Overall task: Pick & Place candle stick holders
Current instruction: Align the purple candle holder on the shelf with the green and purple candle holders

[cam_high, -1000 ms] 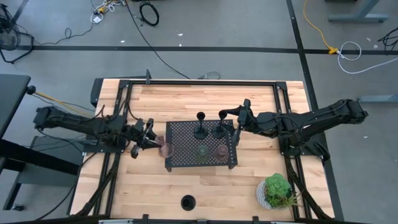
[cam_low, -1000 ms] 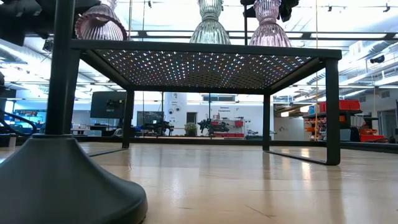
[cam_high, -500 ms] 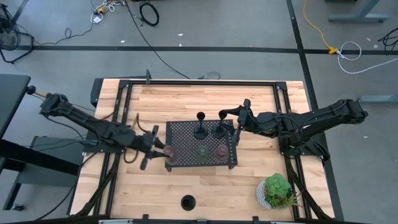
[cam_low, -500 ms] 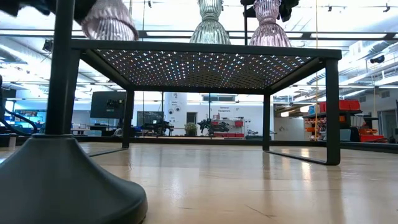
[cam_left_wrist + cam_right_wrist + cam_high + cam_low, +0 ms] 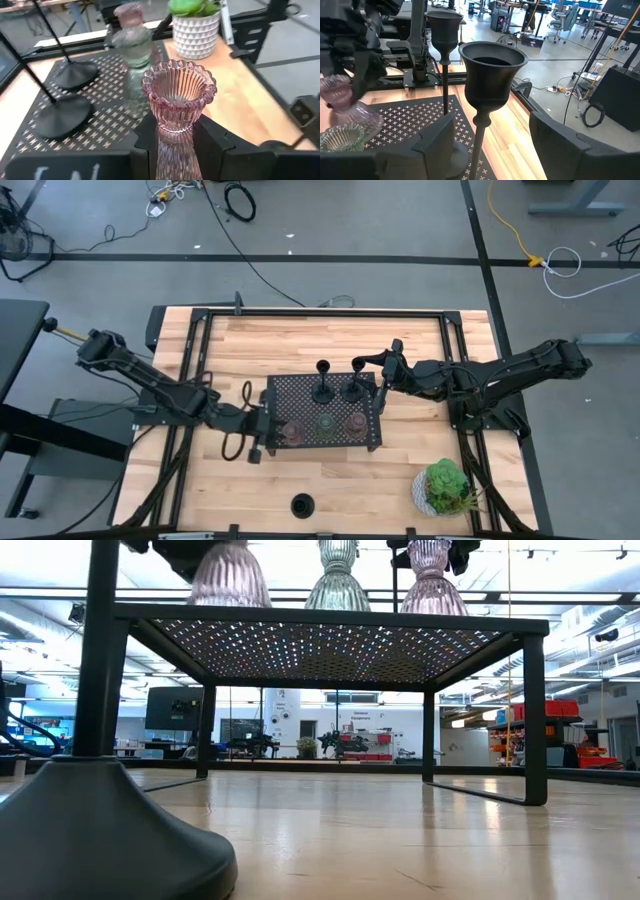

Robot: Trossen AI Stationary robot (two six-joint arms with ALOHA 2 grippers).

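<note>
My left gripper (image 5: 172,142) is clamped on the pink glass holder (image 5: 178,102), holding it upright over the left end of the black tray (image 5: 300,390). On the tray: olive-green holder (image 5: 324,423) mid-front, brownish holder (image 5: 354,423) right-front, two black holders at the back, one (image 5: 322,383) standing free. My right gripper (image 5: 490,135) is at the tray's back right, fingers spread either side of the other black holder (image 5: 487,80), not pinching the stem. Third black holder (image 5: 301,505) sits on the table, well in front of the tray.
</note>
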